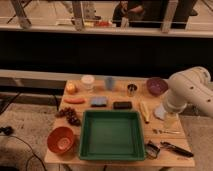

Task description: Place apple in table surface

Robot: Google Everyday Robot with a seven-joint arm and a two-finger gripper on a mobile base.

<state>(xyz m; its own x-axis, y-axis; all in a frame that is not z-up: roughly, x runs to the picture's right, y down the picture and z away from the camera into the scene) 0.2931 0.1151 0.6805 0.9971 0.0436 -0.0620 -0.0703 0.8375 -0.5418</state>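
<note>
While the apple [71,88] lies far left, the tool [168,118] hovers far right.

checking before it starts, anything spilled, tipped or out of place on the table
Nothing stands out. The apple rests on the table surface at its back left corner; the white cup and blue cup stand upright. The jaws hang over its right side.

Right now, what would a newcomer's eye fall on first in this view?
The big green tray at the front middle of the table surface, then the white arm bulking over the right edge, its gripper high over the table's right side. The apple sits small at the back left corner, the orange bowl at front left.
</note>
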